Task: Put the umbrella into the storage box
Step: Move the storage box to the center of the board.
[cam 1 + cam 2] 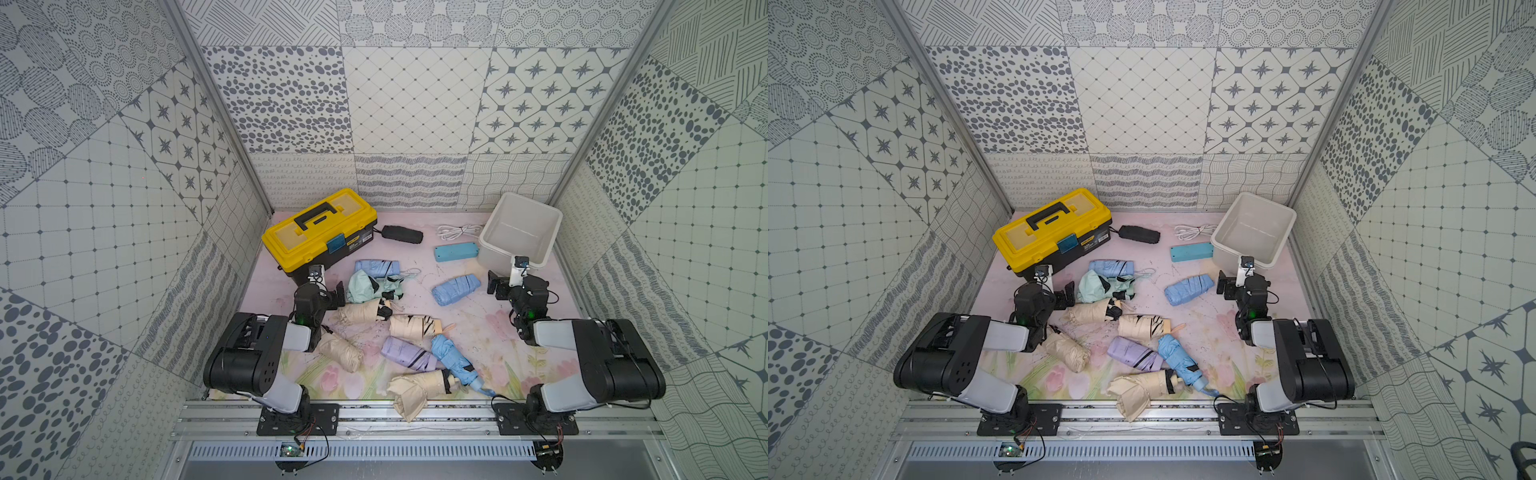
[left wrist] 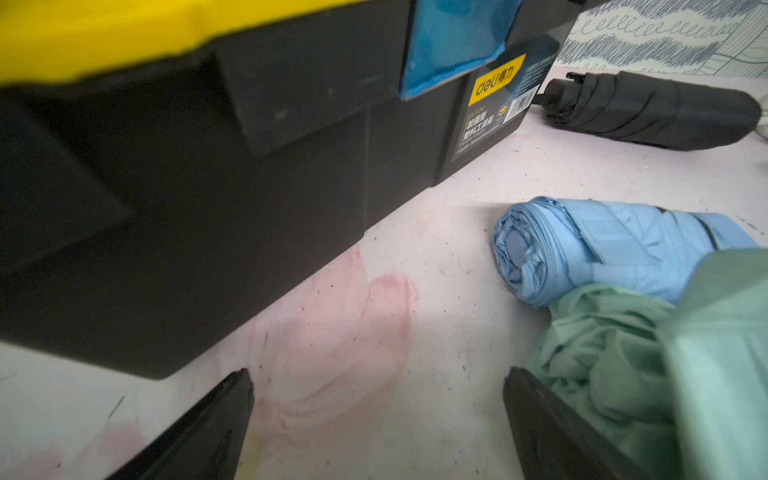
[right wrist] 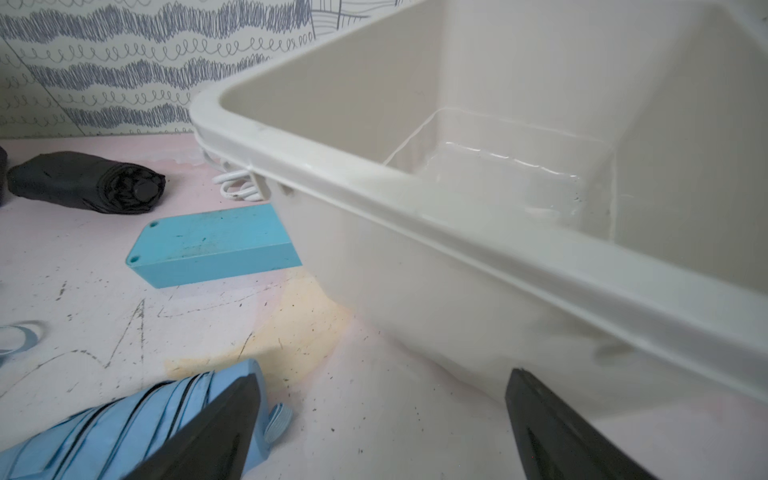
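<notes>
The left claw (image 2: pixel 378 384) stands wide open and empty, with only the tips of its black wedge fingers in its wrist view. One tip overlaps the crumpled mint-green umbrella (image 2: pixel 615 353), and whether they touch cannot be told. Close ahead rises the toolbox (image 2: pixel 208 187), matte black under a blurred yellow lid, with a strip of scuffed pink surface (image 2: pixel 332 316) free between. The right claw (image 3: pixel 386 378) likewise gapes on nothing, and one finger hides part of the pleated light-blue umbrella (image 3: pixel 124 424). Ahead is the storage box (image 3: pixel 415 199), smooth white plastic with a thick rounded rim, its far side cut off. In both top views it sits at 1 o'clock against the back corner, the toolbox at 11 o'clock. Folded beige umbrellas (image 1: pixel 415 328) crowd from centre to 6 o'clock, one overhanging the front edge.
</notes>
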